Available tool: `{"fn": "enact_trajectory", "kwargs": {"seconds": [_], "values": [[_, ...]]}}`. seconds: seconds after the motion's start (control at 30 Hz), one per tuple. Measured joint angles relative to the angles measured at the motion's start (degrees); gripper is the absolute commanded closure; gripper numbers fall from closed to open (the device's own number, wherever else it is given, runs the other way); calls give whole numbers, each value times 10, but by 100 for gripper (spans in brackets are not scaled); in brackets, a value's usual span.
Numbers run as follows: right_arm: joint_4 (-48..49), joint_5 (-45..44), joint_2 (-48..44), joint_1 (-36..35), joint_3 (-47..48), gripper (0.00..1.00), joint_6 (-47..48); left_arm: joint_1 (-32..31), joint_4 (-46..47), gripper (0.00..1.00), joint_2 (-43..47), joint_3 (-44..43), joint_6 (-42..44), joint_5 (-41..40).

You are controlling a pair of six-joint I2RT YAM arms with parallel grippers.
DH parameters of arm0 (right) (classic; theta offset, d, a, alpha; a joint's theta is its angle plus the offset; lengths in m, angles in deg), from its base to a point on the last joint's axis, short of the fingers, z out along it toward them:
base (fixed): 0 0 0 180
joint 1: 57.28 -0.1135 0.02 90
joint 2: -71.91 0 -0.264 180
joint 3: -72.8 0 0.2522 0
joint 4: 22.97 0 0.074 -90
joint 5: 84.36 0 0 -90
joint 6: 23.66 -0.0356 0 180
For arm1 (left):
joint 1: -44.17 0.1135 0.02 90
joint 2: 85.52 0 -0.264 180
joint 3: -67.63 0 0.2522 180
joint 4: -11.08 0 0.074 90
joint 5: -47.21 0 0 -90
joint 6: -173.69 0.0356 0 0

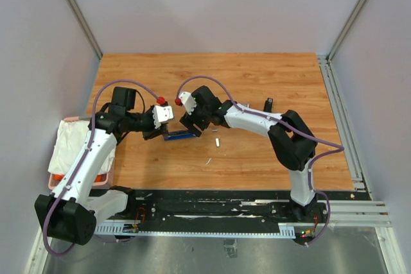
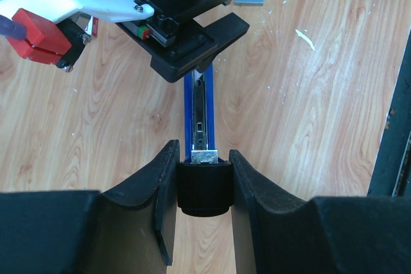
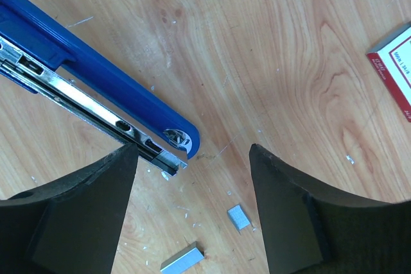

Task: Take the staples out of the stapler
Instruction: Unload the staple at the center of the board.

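Note:
A blue stapler [image 1: 180,135] is held opened above the wooden table, with its metal staple rail [image 3: 83,104] bared. My left gripper [image 2: 204,158] is shut on the stapler's black rear end [image 2: 204,190]. It also shows in the top view [image 1: 159,133]. My right gripper [image 3: 192,158] is open, its fingers straddling the stapler's front tip without touching it. In the top view it [image 1: 192,126] is over the stapler's right end. Two short silvery staple strips [image 3: 239,217] [image 3: 182,258] lie loose on the table just below the tip. A few staples seem to sit in the rail's front end [image 3: 166,167].
A red-and-white box [image 3: 395,68] lies to the right of the right gripper. A loose staple strip [image 1: 217,141] and a bent bit [image 1: 208,160] lie right of the stapler. A small black object [image 1: 269,103] sits farther right. A pink bin with white cloth [image 1: 70,142] stands at the left edge.

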Motion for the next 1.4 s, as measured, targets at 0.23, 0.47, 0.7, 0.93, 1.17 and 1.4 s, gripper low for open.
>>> {"fn": "enact_trajectory", "kwargs": {"seconds": [0.23,0.47,0.7,0.93,1.17,1.4], "values": [[4,-13,5,0,8,27,9,0,9,100,2,0,-2,-2],[3,-2,-10,0,5,27,62,0,49,100,2,-12,-116,-17],[2,3,-12,0,-8,27,91,0,123,100,2,-61,-264,-31],[9,31,-33,0,-38,27,111,0,176,100,9,-84,-399,-72],[34,32,-121,0,-60,25,132,-1,185,100,3,-115,-515,-174],[43,55,-171,-3,-27,24,142,-1,187,100,-10,-124,-577,-219]]}}
